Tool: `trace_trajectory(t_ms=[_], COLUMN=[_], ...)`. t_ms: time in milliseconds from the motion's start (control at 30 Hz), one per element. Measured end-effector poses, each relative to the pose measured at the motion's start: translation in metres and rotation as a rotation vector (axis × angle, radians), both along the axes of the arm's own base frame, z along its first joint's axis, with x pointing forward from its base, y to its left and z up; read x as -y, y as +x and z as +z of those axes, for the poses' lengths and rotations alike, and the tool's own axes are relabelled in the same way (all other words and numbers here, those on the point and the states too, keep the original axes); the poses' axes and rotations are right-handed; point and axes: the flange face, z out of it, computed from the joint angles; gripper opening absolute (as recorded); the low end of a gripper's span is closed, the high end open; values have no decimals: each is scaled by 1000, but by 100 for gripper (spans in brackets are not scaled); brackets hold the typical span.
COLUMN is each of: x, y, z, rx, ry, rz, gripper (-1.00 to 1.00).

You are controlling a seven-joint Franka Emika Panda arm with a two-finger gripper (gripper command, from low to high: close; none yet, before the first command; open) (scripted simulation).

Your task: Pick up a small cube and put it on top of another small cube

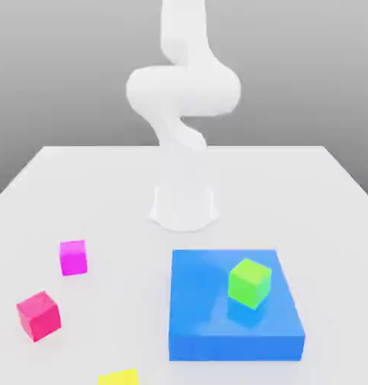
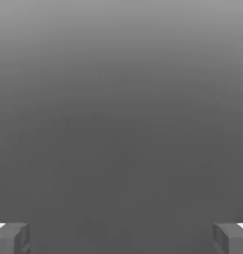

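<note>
- And here we go, out at the exterior view's left: the small crimson cube (image 1: 40, 316), the task's thing, sits on the tabletop (image 1: 130, 218), well apart from the blue block, a corner turned towards the camera!
- Next along, the magenta cube (image 1: 74, 258), also to the exterior view's left of the blue block, farther from the camera than the crimson one.
- Down in front, a yellow piece (image 1: 118, 378), cut off by the picture's edge, nearer the camera than the blue block and off to its left.
- Beyond the blue block stands the white arm (image 1: 184, 90), its base on the tabletop.
- Now the big one, the flat blue block (image 1: 205, 301) itself, and up on top, towards its right side, a green cube (image 1: 249, 283)!
- Over to the hand view: the end effector (image 2: 121, 239) is released, its fingers spread wide!
</note>
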Motion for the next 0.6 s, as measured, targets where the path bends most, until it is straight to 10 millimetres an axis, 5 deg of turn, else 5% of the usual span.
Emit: trace_trajectory(t_ms=[133,300,467,600], x=[41,95,147,189], y=[44,73,75,56], z=[-72,-167,-267,-346], rx=[-119,-258,-394,-501], ry=[51,112,169,216], rz=[-98,-227,-365,-491], gripper=[0,0,0,0])
